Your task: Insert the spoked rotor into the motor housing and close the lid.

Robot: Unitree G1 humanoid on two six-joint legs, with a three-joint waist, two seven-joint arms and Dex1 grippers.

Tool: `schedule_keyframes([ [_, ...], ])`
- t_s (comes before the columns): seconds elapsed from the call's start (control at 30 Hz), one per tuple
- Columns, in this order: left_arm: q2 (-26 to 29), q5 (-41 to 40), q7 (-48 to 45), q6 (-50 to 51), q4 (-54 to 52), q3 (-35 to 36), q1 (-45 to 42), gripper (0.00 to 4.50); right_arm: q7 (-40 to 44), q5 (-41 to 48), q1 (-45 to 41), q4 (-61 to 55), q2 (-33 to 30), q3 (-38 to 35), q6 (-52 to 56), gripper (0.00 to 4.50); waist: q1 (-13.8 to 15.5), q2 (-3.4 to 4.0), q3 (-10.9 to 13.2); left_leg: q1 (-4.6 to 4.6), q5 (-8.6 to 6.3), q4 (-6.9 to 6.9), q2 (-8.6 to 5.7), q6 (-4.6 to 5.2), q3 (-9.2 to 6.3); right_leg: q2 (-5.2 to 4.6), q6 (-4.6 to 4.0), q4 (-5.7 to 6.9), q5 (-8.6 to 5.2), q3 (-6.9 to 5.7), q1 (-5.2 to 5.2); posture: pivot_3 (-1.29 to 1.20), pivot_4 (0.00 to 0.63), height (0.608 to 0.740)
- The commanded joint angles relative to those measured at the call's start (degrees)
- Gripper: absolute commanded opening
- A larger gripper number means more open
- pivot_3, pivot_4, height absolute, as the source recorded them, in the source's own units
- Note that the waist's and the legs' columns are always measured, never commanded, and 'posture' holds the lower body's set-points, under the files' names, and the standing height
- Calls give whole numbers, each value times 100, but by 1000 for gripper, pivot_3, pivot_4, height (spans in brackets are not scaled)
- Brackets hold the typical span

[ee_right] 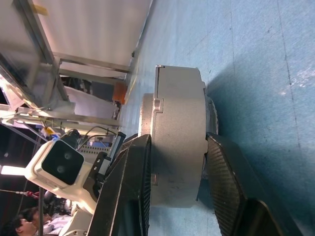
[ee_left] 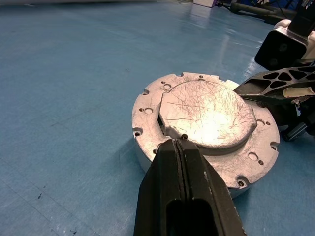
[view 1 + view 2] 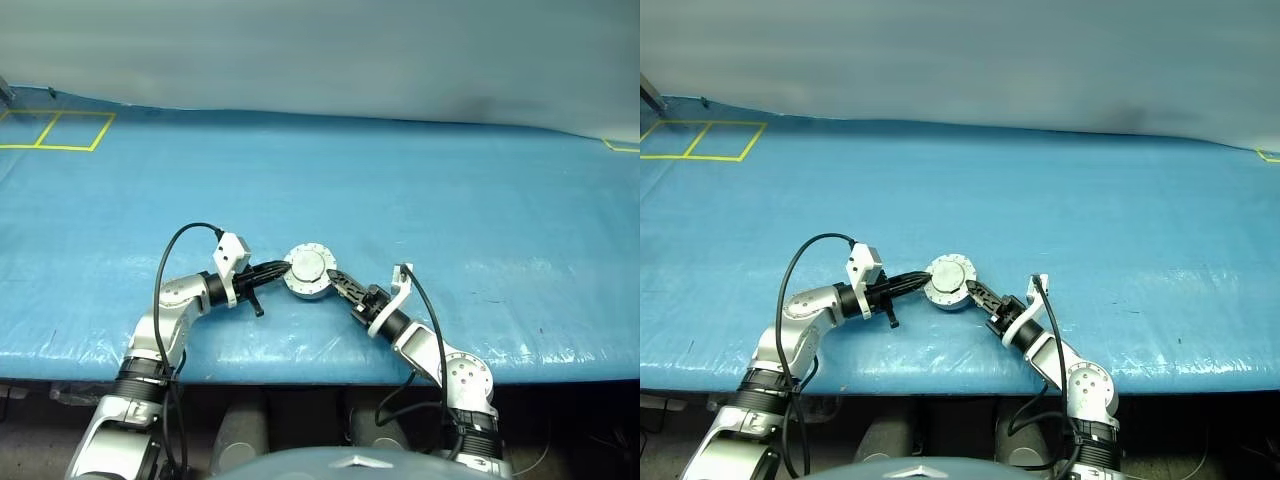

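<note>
A lab: blue tarp-covered table (image 3: 420,180), yellow taped squares (image 3: 60,131), metal racks (image 1: 44,64).

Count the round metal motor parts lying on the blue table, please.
1: a closed silver motor case near the table's front edge, between both tools. Any wheel inside would be hidden.

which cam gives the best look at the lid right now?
Left wrist view: the lid is seen from above, closed flat on the motor housing, scratches and edge visible. Right wrist view shows it edge-on between the right pincer fingers. Head views show it as a small pale disc between both pincers.
</note>
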Motion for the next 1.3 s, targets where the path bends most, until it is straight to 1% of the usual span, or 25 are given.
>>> schedule_keyframes([
  [0.03, -72, -148, 54, 256, -168, 27, 33, 0, -19, -58, -42, 1, -13, 123, -19, 1264, -1, 0, 0, 0, 0, 0, 0, 0, 0, 0, 1, 0, 0, 0, 0, 0, 150, 740],
  [0.13, -173, -365, 156, 397, -240, 176, 39, 0, -11, 88, -63, -43, 30, 53, -22, 1264, -1, 0, 0, 0, 0, 3, 0, 0, 0, 0, 3, 0, 0, 0, 1, 0, 150, 740],
  [0.27, -821, -1450, 659, 759, -438, 1050, -10, 0, 66, 542, -118, -353, 145, -86, -34, 1264, 3, 0, 3, -14, 0, 3, 0, 0, -1, 0, 7, 0, 4, -1, -9, 0, 150, 740],
  [0.3, -923, -1646, 708, 876, -486, 1173, 3, 365, 45, 629, -157, -456, 175, -99, -52, 1264, 2, 0, 3, -26, 1, 5, 0, 1, -1, 0, 7, 0, 9, 0, -19, 0, 150, 740],
  [0.33, -976, -1754, 731, 971, -531, 1235, 19, 615, 26, 681, -181, -518, 190, -102, -66, 1264, 1, 0, 3, -36, 1, 5, 0, 1, -1, 1, -5, 0, 19, 0, -28, 0, 150, 740],
  [0.37, -1033, -1887, 756, 1077, -562, 1299, 41, 615, 2, 759, -235, -603, 218, -114, -94, 1264, -2, 0, 3, -38, 1, 5, 0, 1, 0, 2, -5, 0, 20, 0, -31, 0, 150, 740],
  [0.4, -1111, -2088, 821, 1197, -627, 1381, 81, 1013, -34, 876, -332, -706, 251, -139, -146, 1264, 2, 3, 5, -48, 1, 2, -2, 1, 1, 6, -5, 4, 22, 3, -44, 0, 150, 740],
  [0.43, -1184, -2266, 900, 1310, -678, 1471, 113, 1099, -71, 979, -421, -793, 280, -167, -202, 1264, 2, 5, 6, -57, 1, 0, -2, 1, -3, 12, -5, 7, 22, 5, -51, 0, 150, 740],
  [0.53, -1342, -2722, 1057, 1618, -817, 1709, 219, 2069, -302, 1202, -721, -888, 361, -297, -437, 1264, -4, 10, 11, -79, 1, 11, -4, 1, -6, 13, 33, 5, 44, 8, -66, 0, 150, 740],
  [0.6, -1435, -3018, 1151, 1814, -902, 1819, 289, 2734, -454, 1344, -919, -881, 369, -371, -602, 1264, -1, 10, 11, -79, 2, 18, -5, 1, -7, 13, 36, 4, 46, 9, -63, 0, 150, 740],
  [0.73, -1544, -3427, 1220, 2214, -1144, 1793, 486, 4068, -581, 1623, -1162, -954, 312, -360, -807, 1264, 4, 11, 11, -79, 2, 20, -6, 1, -9, 14, 34, 2, 45, 9, -59, 0, 150, 740],
  [0.77, -1570, -3487, 1259, 2284, -1159, 1793, 517, 4461, -589, 1664, -1215, -964, 287, -342, -841, 1264, 5, 11, 11, -80, 2, 20, -6, 2, -9, 14, 35, 2, 46, 9, -59, 0, 150, 740],
  [0.83, -1645, -3792, 1359, 2544, -1164, 1853, 538, 4461, -594, 1719, -1324, -967, 243, -312, -896, 1264, 4, 11, 12, -81, 2, 20, -7, 1, -11, 14, 36, 2, 47, 9, -60, 0, 150, 740],
  [0.93, -1731, -4714, 1446, 3262, -1149, 2042, 494, 4461, -610, 1772, -1394, -999, 191, -263, -918, 1264, 0, 12, 12, -81, 2, 20, -7, 2, -12, 14, 36, 3, 47, 9, -61, 0, 150, 740],
  [1.0, -1750, -5089, 1449, 3545, -1137, 2096, 465, 4461, -616, 1798, -1404, -1020, 169, -235, -925, 1264, -4, 12, 12, -81, 2, 21, -7, 2, -12, 14, 36, 4, 47, 9, -61, 0, 150, 740],
  [1.17, -1876, -5586, 1578, 3877, -1041, 2111, 332, 4461, -594, 1844, -1316, -1196, 122, -14, -798, 1264, -4, 12, 12, -81, 2, 23, -7, 2, -13, 15, 36, 6, 47, 9, -60, 0, 150, 740],
  [1.3, -1959, -5643, 1595, 3950, -1001, 2007, 208, 4461, -600, 1775, -1162, -1280, 122, 256, -682, 1264, -1, 12, 12, -80, 2, 24, -7, 2, -13, 15, 34, 6, 47, 9, -59, 0, 150, 740],
])
